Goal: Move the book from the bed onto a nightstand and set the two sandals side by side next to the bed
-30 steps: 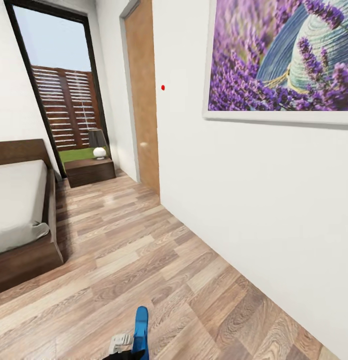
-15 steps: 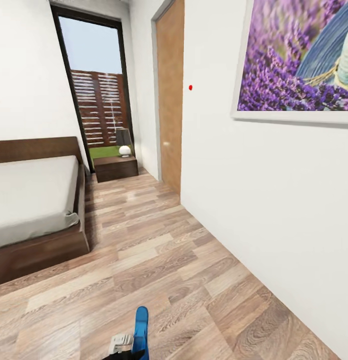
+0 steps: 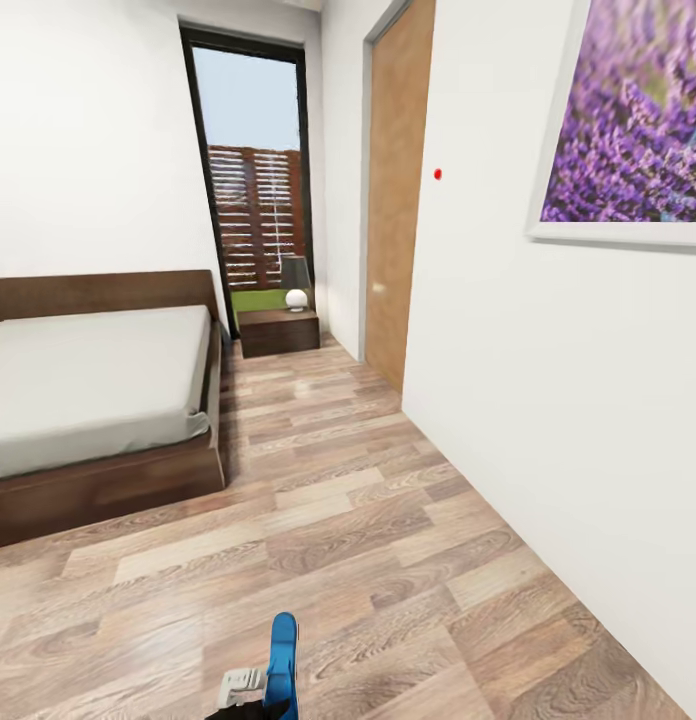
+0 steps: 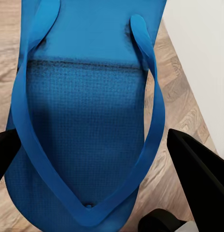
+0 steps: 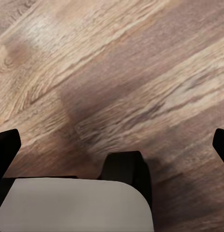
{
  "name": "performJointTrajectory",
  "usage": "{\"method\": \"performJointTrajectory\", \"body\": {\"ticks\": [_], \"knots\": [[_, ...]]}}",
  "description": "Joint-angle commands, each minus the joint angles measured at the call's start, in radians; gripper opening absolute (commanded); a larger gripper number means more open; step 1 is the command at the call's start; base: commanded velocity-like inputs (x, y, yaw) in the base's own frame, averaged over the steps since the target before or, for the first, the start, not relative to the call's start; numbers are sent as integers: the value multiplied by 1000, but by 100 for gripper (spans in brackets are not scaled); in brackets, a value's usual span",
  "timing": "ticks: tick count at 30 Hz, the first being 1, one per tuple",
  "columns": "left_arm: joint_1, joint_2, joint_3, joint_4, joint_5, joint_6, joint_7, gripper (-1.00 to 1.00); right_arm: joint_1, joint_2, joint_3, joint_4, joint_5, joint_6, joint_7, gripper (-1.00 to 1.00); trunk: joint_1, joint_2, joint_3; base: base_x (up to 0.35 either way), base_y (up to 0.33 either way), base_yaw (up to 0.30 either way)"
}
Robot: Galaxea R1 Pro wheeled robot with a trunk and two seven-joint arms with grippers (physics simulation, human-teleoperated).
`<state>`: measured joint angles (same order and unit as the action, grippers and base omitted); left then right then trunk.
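One bright blue sandal (image 3: 281,658) stands on edge at the bottom of the head view, held by my left gripper (image 3: 250,700). In the left wrist view the sandal's sole and straps (image 4: 88,121) sit between the two black fingers (image 4: 199,176), with the left gripper (image 4: 100,162) shut on it. My right gripper (image 5: 112,142) is open over bare floor, its fingertips far apart. The bed (image 3: 98,380) lies at the left with a pale mattress on a dark frame. A nightstand (image 3: 278,332) stands beyond it by the glass door. The book and the other sandal are out of view.
A wood-plank floor (image 3: 348,520) runs between the bed and the white wall (image 3: 548,400) on the right. A small lamp (image 3: 296,285) stands on the nightstand. A tan door (image 3: 398,200) and a lavender picture (image 3: 638,120) are on the right wall.
The camera has swung to the left, so the bed, nightstand and door have slid to the right in the picture and more of the bed shows. The sandal stays held in the same spot.
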<state>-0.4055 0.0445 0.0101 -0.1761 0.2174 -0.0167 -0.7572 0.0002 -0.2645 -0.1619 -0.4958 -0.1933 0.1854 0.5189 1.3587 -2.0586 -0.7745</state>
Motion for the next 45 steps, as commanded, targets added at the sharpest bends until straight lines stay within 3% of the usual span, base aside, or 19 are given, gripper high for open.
{"method": "performJointTrajectory", "body": {"ticks": [1, 45], "knots": [[-1, 0, 2, 1, 2, -2, -4, -100, 0, 0, -4, -1, -9, 9, 4, 100, 0, 0, -1, 0, 0, 299], [-1, 0, 1, 1, 2, -2, -4, -100, 0, -1, -4, -1, -9, 9, 4, 100, 0, 0, -1, 0, 0, 299]]}}
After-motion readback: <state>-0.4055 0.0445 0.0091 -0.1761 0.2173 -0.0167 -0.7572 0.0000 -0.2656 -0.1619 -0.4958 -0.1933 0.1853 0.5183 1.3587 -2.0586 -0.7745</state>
